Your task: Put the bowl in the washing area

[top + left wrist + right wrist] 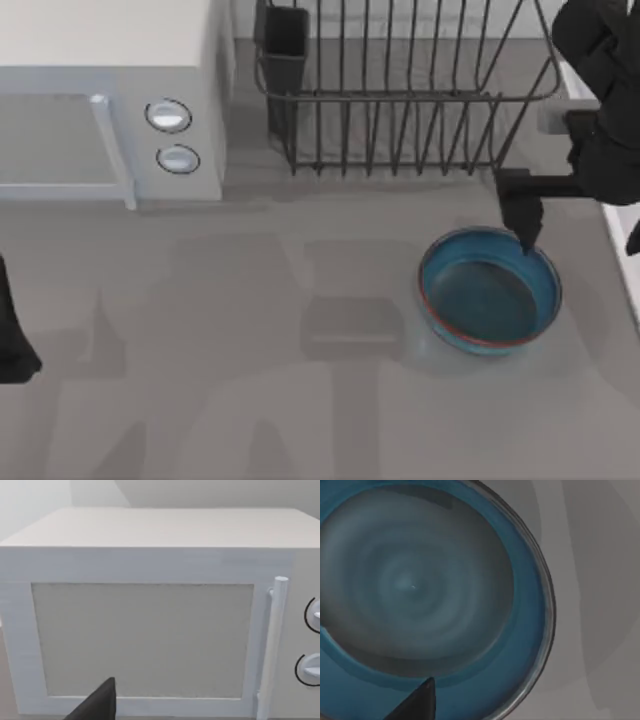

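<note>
The round blue bowl [489, 292], glossy with a thin reddish line outside and a darker teal inside, sits upright, mouth up, on the grey worktop [250, 380] at about four o'clock, just in front of the dark wire rack [400, 100]. The right gripper [527, 232] hangs at the bowl's far rim; whether its fingers are open cannot be told. The left arm [12, 330] is parked at nine o'clock, facing the smooth white microwave [150, 630].

Top view looked down at a slant on table [250, 400], covering microwave [110, 120], dish rack [400, 100], bowl [489, 290]. Left wrist view faced microwave [150, 630] door level, from near. Right wrist view looked down into bowl [420, 590], very near. Top view shared microwave with left wrist view, bowl with right.
</note>
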{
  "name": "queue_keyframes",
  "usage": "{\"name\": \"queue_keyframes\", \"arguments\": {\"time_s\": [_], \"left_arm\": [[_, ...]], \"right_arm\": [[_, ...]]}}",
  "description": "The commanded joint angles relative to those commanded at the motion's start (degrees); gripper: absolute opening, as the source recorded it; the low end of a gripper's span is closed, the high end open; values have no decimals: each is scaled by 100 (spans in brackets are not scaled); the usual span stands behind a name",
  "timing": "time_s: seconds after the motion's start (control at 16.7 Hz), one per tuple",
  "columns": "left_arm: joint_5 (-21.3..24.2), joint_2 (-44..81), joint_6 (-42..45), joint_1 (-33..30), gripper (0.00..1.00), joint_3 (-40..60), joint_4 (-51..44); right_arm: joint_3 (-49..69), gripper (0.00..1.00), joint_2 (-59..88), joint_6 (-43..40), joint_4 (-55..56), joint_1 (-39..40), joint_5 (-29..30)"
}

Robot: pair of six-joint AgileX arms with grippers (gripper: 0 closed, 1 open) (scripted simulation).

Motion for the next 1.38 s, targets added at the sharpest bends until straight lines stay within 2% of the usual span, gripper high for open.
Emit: {"name": "queue_keyframes", "arguments": {"time_s": [0.36,0.66,1.38], "left_arm": [[0,0,0,0,100,0,0],[0,0,0,0,100,0,0],[0,0,0,0,100,0,0]], "right_arm": [[-1045,100,438,31,1549,24,2],[-1177,100,493,36,1700,28,3],[-1177,10,493,36,1700,28,3]]}}
